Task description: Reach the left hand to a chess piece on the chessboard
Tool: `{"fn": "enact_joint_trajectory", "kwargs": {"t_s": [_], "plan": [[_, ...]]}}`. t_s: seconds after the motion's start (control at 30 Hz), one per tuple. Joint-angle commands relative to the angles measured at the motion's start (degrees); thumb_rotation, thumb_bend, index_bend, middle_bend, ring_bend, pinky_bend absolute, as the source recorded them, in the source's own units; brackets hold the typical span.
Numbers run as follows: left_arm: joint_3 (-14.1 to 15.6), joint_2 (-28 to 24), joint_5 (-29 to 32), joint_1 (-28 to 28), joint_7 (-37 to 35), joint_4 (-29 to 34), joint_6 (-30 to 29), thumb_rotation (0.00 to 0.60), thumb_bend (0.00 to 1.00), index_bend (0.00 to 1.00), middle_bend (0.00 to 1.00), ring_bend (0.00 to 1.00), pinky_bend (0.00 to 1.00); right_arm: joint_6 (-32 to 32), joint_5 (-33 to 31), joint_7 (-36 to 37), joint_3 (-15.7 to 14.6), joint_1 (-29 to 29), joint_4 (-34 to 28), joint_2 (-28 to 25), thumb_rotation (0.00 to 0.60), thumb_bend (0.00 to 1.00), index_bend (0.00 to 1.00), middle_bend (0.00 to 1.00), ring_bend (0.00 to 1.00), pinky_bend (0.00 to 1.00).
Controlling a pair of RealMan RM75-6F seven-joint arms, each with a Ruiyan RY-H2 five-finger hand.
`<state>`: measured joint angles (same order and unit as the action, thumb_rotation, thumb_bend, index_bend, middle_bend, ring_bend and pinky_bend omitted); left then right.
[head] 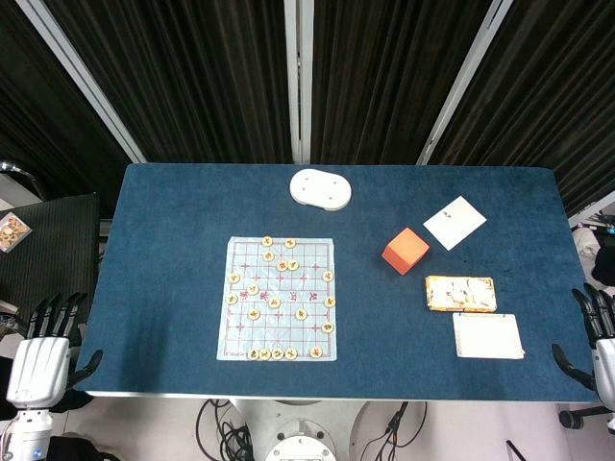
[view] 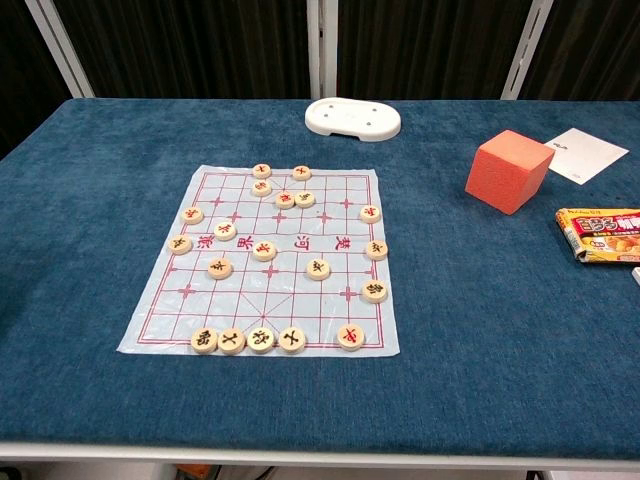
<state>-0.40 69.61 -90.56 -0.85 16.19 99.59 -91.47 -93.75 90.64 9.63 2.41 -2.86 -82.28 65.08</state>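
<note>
So the chess pieces are small flat discs, pale wood-looking with red or black characters, scattered over the chessboard (view: 285, 190), which is a thin printed sheet lying flat near the middle of the table (head: 173, 221). My guess is they're light, hard and a bit slick, so they'll skid if nudged from the side. I'd come from above and pinch across the rim. The near-left ones, like the piece (view: 204, 340) at the front corner, look like the easiest reach.

The left hand (head: 40, 357) sits off the table's near-left corner, fingers apart and holding nothing, well away from the board. The right hand (head: 598, 338) is the same off the near-right corner, partly cut off.

The blue cloth looks soft and grippy. An orange block (view: 509, 170), a white tray (view: 352, 118) and a snack packet (head: 460, 293) sit well clear.
</note>
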Motion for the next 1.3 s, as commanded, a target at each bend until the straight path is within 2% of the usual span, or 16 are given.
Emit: {"fn": "enact_joint_trajectory", "kwargs": {"t_s": [0.03,0.33,0.5,0.67,0.8,0.97,1.17,1.3], "plan": [[0.1,0.1,0.0,0.0,0.0,0.0,0.1,0.6,0.23,0.05,0.07,0.0,0.04,0.2,0.1,0.1,-0.2,0.0,0.3,0.2,0.6,0.22,0.0,0.0,0.0,0.0],[0.4,-0.1,-0.7,0.3,0.6,0.6,0.6,0.6,0.23,0.05,0.07,0.0,0.04,-0.1,0.3,0.5,-0.3,0.0,0.6,0.2,0.6,0.22,0.0,0.0,0.0,0.0],[-0.5,-0.7,-0.7,2.3,0.2,1.3,2.9,0.6,0.23,0.05,0.07,0.0,0.04,-0.4,-0.1,0.7,-0.1,-0.1,0.6,0.2,0.6,0.22,0.0,0.0,0.0,0.0],[-1.8,-0.8,-1.2,7.9,-4.9,1.8,10.2,0.6,0.23,0.07,0.07,0.0,0.06,0.1,0.1,0.3,-0.6,-0.2,1.5,0.6,0.6,0.22,0.0,0.0,0.0,0.0],[-4.6,-0.1,-0.7,14.3,-8.4,0.9,17.6,0.6,0.23,0.08,0.07,0.0,0.08,-0.3,0.8,0.3,-1.0,-0.3,1.7,0.9,0.6,0.22,0.0,0.0,0.0,0.0],[-7.6,5.7,-0.3,21.2,-12.4,-5.9,23.0,0.6,0.23,0.15,0.13,0.0,0.13,-1.4,1.0,0.3,-0.7,-0.6,1.3,0.7,0.6,0.22,0.0,0.0,0.0,0.0],[-8.5,12.7,3.3,26.3,-14.6,-14.0,28.8,0.6,0.23,0.19,0.13,0.0,0.13,-1.8,0.7,0.5,-0.2,-0.5,0.9,-0.1,0.6,0.22,0.0,0.0,0.0,0.0],[-8.6,17.1,5.2,28.3,-15.7,-18.9,30.7,0.6,0.23,0.21,0.13,0.0,0.13,-2.1,0.4,0.9,0.0,-0.7,0.7,-0.5,0.6,0.22,0.0,0.0,0.0,0.0]]}}
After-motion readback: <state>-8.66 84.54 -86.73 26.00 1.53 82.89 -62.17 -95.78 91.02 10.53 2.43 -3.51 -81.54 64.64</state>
